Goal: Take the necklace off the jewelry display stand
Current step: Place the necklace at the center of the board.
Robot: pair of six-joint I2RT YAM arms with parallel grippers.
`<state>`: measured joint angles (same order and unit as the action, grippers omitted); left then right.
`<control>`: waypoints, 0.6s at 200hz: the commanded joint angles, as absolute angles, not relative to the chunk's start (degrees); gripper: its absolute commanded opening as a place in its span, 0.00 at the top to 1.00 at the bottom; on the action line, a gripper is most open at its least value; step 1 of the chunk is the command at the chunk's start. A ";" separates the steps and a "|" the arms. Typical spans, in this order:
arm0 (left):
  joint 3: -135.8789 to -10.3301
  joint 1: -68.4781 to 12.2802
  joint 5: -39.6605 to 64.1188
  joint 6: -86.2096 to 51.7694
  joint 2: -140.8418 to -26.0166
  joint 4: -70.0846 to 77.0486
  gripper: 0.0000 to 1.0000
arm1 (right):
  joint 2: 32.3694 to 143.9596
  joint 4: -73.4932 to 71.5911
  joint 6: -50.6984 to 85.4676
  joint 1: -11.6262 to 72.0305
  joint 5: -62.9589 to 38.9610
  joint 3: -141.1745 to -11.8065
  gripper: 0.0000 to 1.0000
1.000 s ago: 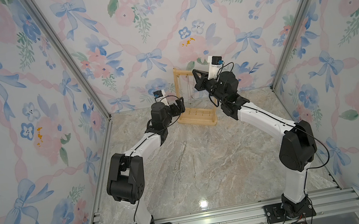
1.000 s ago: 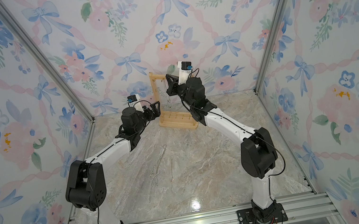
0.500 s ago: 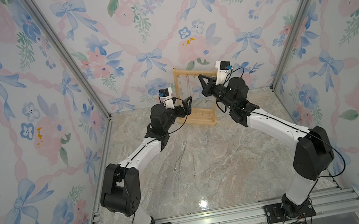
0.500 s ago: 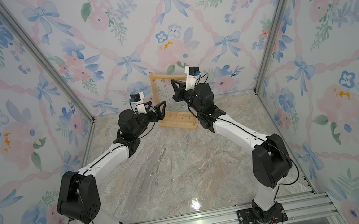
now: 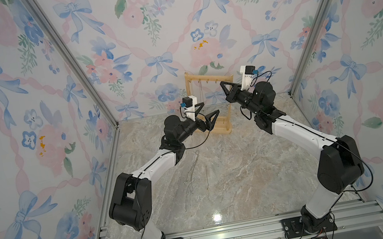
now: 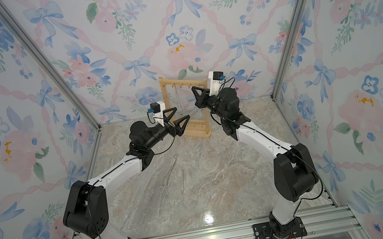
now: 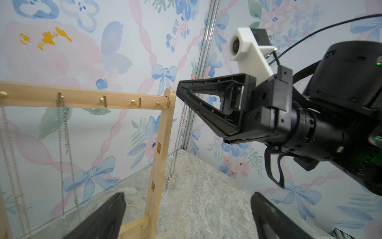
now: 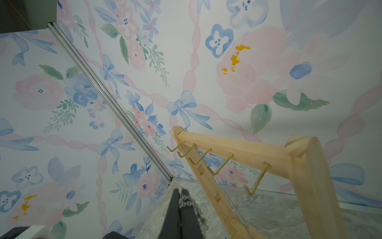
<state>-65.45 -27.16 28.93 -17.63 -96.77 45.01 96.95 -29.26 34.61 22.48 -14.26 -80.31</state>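
Pinches necklace (image 7: pixel 179 132) in right gripper (image 7: pixel 180 93) beside jewelry display stand (image 7: pixel 163 124), left gripper (image 5: pixel 210 107) spread; risks snagging chain on a hook (image 7: pixel 136 102), tipping the stand.

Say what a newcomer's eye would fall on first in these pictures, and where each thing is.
Blue-bow, pink-flower wallpaper covers every wall. At the back a wooden stand holds hanging chains on gold hooks; beside its top the right hand is shut on a silver necklace that dangles outside the post. The left hand gapes open high, a little lower than the right.
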 commanded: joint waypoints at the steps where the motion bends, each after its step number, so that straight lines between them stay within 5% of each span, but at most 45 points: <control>1: -65.52 -27.53 31.26 -15.06 -98.59 47.10 0.02 | 95.10 -26.57 35.42 22.22 -18.28 -82.50 1.00; 120: -65.40 -27.07 24.16 -14.87 -100.09 47.03 0.02 | 95.76 -20.32 31.79 27.37 -23.24 -88.19 1.00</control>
